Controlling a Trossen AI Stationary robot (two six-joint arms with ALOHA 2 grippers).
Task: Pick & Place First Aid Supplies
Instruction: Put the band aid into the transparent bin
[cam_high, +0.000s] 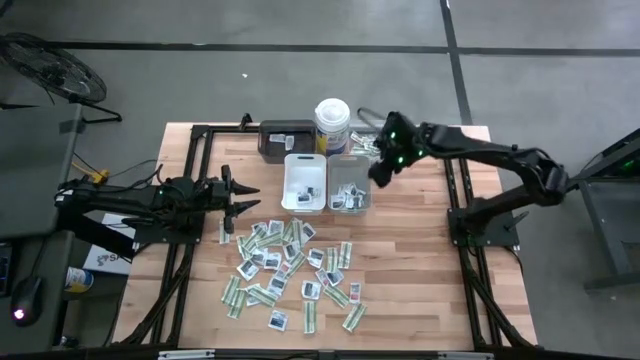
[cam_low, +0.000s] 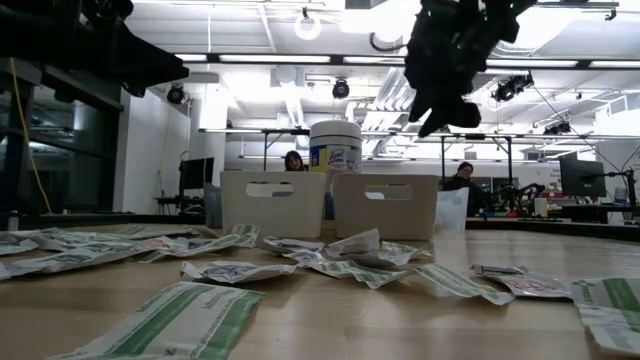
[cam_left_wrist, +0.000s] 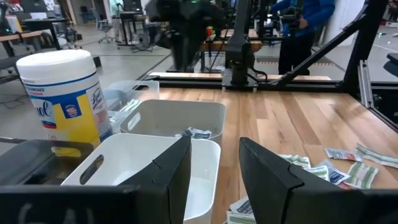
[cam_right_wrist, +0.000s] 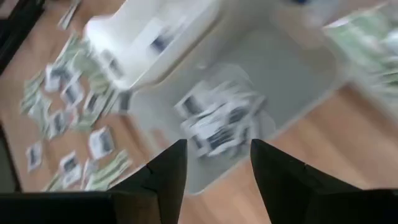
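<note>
The first aid supplies (cam_high: 290, 265) lie scattered flat on the wooden table's near middle, as white sachets and green-and-white strips. More of them rest inside the grey tray (cam_high: 348, 172), which shows as (cam_right_wrist: 217, 124) in the right wrist view, and a few inside the white tray (cam_high: 304, 172). My right gripper (cam_high: 380, 175) hangs open in the air over the grey tray's right edge, with nothing between its fingers (cam_right_wrist: 168, 168). My left gripper (cam_high: 243, 196) waits open and level to the left of the white tray (cam_left_wrist: 155, 162), above the table.
A tall white canister (cam_high: 332, 125) and a dark tray (cam_high: 285, 140) stand behind the two trays. A few strips (cam_high: 365, 145) lie at the far right of them. Black frame rails (cam_high: 195, 200) run along both sides. Bare wood lies right of the packets (cam_high: 410, 260).
</note>
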